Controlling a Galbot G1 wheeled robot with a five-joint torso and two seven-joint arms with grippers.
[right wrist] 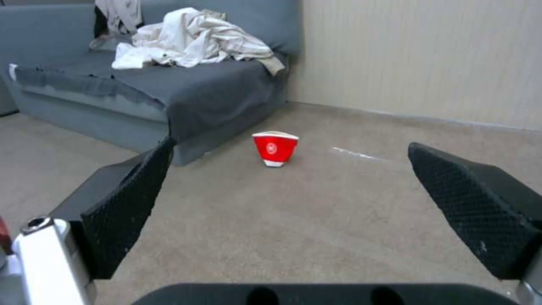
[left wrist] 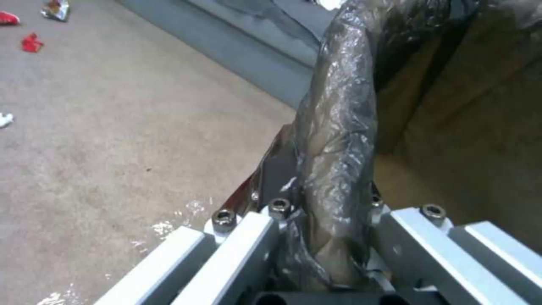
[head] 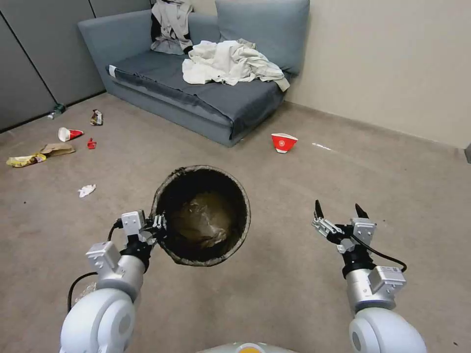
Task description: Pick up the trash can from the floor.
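1. The left gripper (head: 158, 226) is pinched on the near-left rim of the trash can (head: 201, 215); the left wrist view shows one finger outside and one inside, with the bag-covered rim (left wrist: 338, 140) squeezed between them. The can appears to hang from that grip, tilted so its mouth faces the head camera, in front of the robot and above the floor (head: 274, 294); whether its base is fully off the carpet cannot be told, as it is hidden.

2. The right gripper (head: 339, 215) is spread wide and holds nothing, hovering well to the right of the can. Its black pads (right wrist: 130, 203) frame bare carpet and a red cup (right wrist: 275, 148) farther off.

3. Main risk, as a judgement: the hold is on one point of the rim, through slick bag film. The film could slide over the rim or tear, and the can would drop or twist out of the fingers. The bag could also pull free of the can.

4. Second risk: the can hangs off-centre, so a quick swing of the arm would likely set it rocking and lever it against the pinch. Crumpled stuff lies inside the bag (head: 201, 228) and may spill if the tilt grows.

5. Room to move looks generous. The carpet around the can is bare on all sides; the sofa (head: 196, 93) stands well ahead, the wall (head: 392, 63) beyond to the right, and scattered litter (head: 68, 135) lies well to the left. The nearest obstruction is the robot's own right arm.
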